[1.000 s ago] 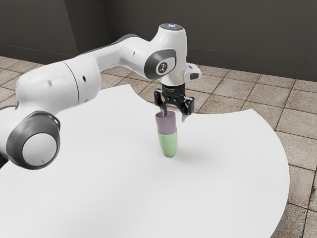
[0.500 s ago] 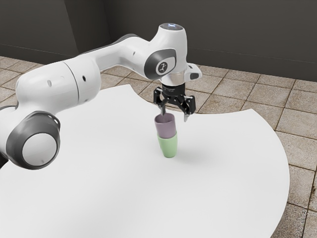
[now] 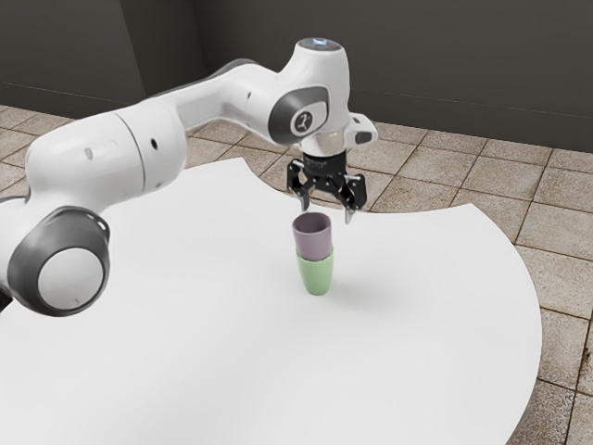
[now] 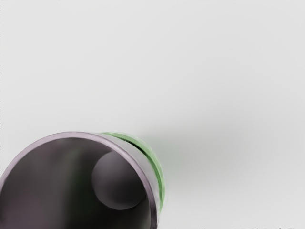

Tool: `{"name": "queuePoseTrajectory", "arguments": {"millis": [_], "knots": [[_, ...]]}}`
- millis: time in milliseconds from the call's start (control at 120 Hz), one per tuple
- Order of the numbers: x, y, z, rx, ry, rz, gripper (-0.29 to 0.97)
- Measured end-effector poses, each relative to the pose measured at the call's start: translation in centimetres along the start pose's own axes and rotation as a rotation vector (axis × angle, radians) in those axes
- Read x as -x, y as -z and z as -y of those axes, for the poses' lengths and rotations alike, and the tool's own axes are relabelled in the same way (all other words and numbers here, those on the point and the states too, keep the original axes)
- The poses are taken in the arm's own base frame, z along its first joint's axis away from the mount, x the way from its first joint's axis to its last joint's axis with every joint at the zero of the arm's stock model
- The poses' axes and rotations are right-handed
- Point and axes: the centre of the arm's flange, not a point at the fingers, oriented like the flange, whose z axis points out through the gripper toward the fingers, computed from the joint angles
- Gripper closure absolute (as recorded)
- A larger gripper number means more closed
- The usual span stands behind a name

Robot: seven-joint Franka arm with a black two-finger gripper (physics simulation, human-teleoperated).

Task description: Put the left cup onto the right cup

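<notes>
Purple cup (image 3: 311, 235): upright, mouth up, nested in the mouth of the green cup (image 3: 316, 274), lower part sunk inside it. Stack near the table's middle, somewhat toward the far edge, well away from every edge. Judged light, rigid, thin-walled and smooth, likely slippery under hard pads; tapered, so prone to slide down out of a loose pinch. Best hold, if one needed: across the upper wall just under the rim, from two opposite sides, or one finger inside the wall and one outside. Stack judged easy to tip with a sideways nudge. Gripper (image 3: 325, 212): directly above the purple cup, clear of it, fingers spread wide, nothing between them. Table (image 3: 185, 352): white, curved at its far and right edges. Hidden or doubtful: depth of seating of purple in green; outside of the purple cup's base; inside of the green cup. Wrist view: purple cup (image 4: 71, 191) cut off at the frame, round floor visible within; green cup (image 4: 156, 164) as a thin arc of rim beside the purple wall. Table's near edge cut off in the exterior view.
</notes>
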Motion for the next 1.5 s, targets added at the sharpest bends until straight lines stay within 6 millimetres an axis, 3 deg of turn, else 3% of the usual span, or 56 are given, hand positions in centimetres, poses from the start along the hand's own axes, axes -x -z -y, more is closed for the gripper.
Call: {"name": "queuePoseTrajectory", "arguments": {"millis": [333,533,967,1142,1308,1500], "knots": [[1.8,4.9,0.0,-0.002,-0.009,-0.041,0.0],[4.0,7.9,0.4,-0.01,-0.013,-0.048,0.0],[8.6,12.8,6.2,-0.043,0.066,-0.045,0.0],[10.1,16.1,8.5,-0.051,0.091,-0.061,0.0],[13.0,18.0,12.2,-0.075,0.136,-0.037,0.0],[14.1,18.8,16.5,-0.085,0.164,-0.018,0.0]]}}
